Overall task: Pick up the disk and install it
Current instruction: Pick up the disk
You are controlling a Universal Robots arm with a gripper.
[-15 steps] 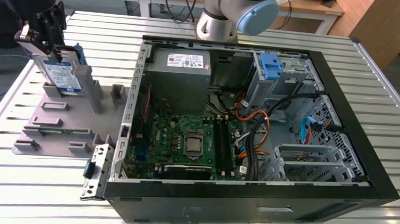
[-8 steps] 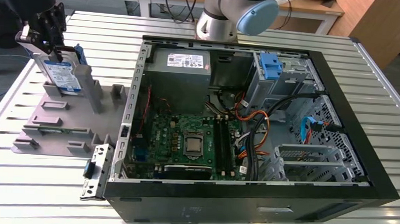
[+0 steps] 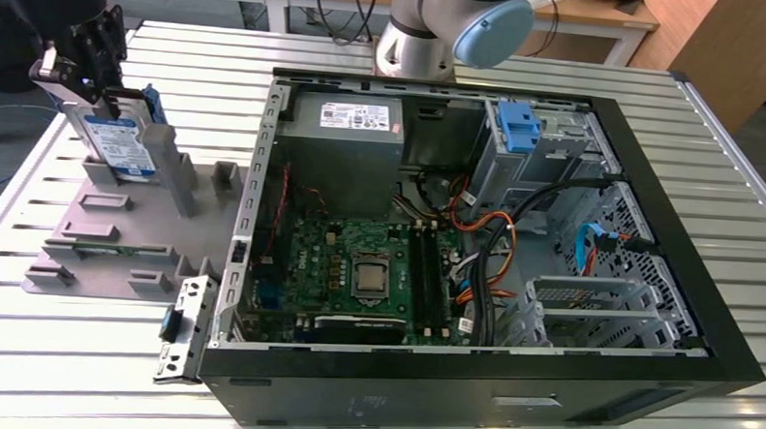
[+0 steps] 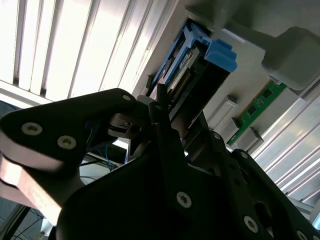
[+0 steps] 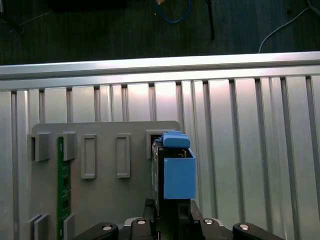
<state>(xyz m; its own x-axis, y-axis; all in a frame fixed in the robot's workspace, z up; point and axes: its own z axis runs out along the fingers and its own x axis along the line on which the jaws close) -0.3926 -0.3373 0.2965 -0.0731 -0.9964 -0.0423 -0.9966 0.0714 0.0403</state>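
The disk (image 3: 119,143), silver, blue-railed, blue-and-white label, stands upright, perhaps slightly tilted.

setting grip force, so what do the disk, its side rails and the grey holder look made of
The disk: silvery bare metal casing, going by its sheen, under a blue-and-white label, likely paper. The side rails: blue moulded plastic, matte and evenly coloured. The grey holder: dull, uniform, blocky ribs, probably plastic, though painted metal cannot be ruled out.

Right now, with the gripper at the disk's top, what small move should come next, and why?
Probably a short straight lift, if the grip holds: the gripper sits on the top edge of the disk, which stands between posts of the grey holder; sideways motion could jam it.
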